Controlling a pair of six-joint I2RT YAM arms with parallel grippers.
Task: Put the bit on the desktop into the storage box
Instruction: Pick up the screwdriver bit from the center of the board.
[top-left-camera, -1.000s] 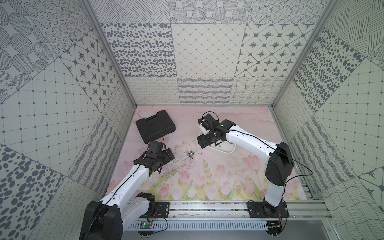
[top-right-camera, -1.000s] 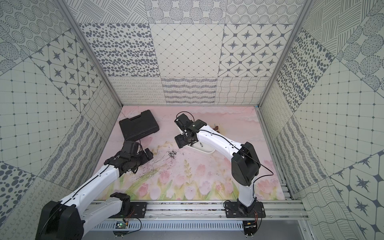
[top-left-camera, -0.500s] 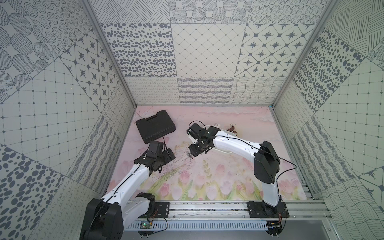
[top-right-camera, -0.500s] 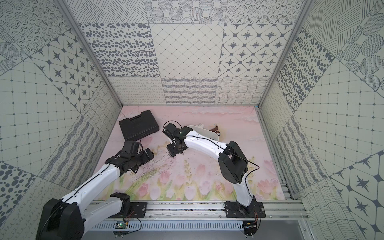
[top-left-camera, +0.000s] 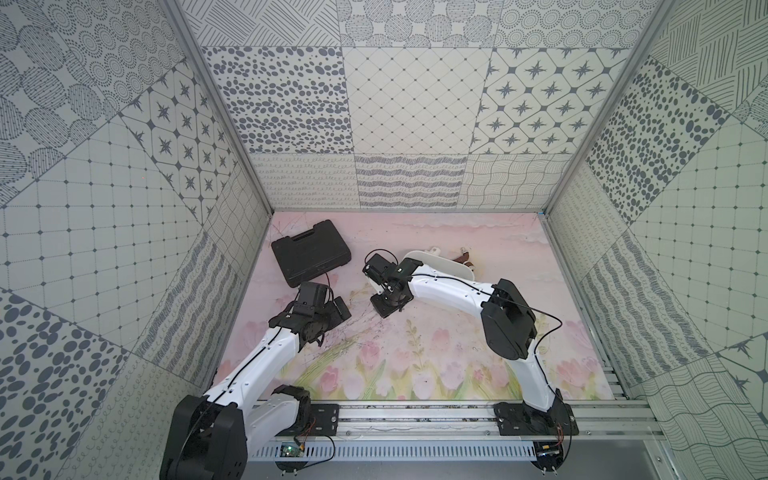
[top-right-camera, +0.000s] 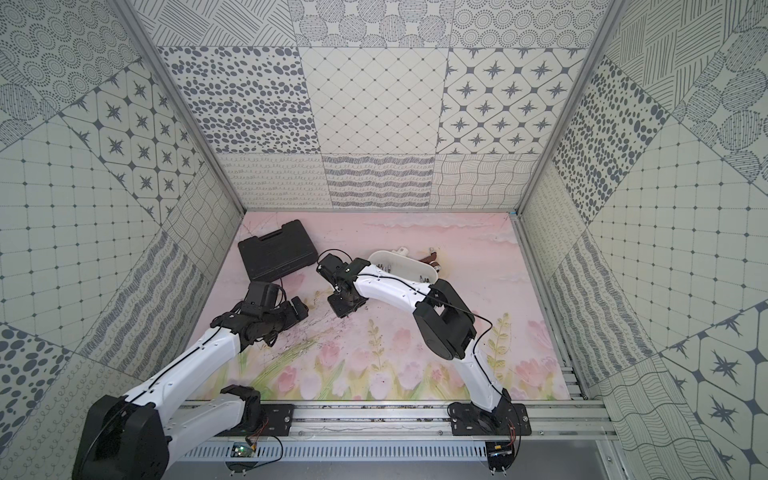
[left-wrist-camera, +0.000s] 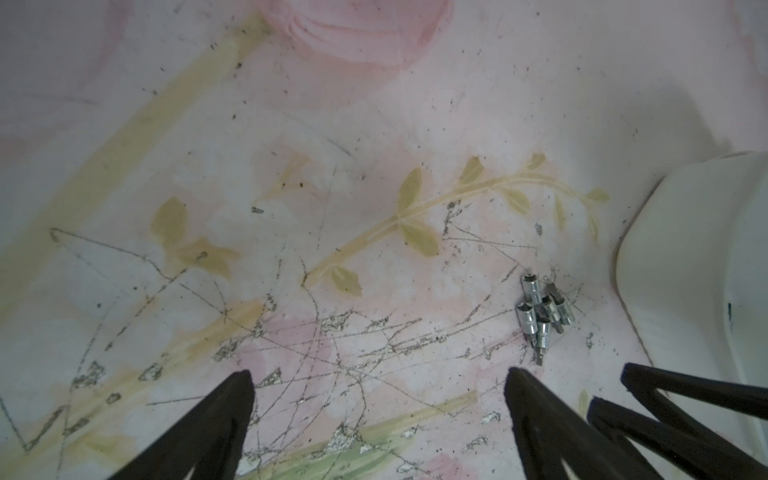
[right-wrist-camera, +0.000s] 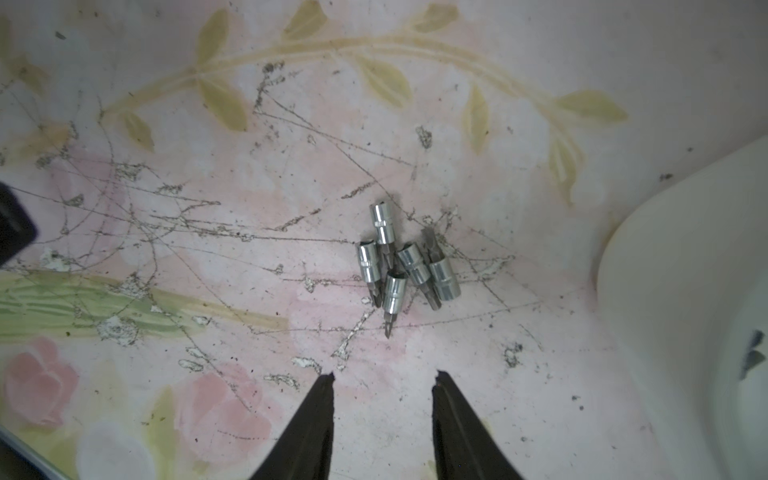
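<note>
Bits: five small bright-metal pieces in one clump on the table, just beside the box. None touches its wall. They lie crossed and touching, thin tips pointing different ways. None of these five is in the box yet.

Right tool: low over the table near the box, tips just short of the clump. Jaws partly apart, nothing between them.

Left tool: farther from the box than the clump is. Jaws spread wide, empty.

Black case: well apart from the box, shut.

Handling, my reading: hard steel, stiff, light for the arm, not fragile. The polished round barrels look slippery and likely to roll once nudged. Best hold is across the thick barrel, never the thin tip. The outer piece, farthest from the box, has one free flank and looks easiest to single out. Closing on the middle of the heap could catch two at once or scatter the rest. The drop into the box is short.
</note>
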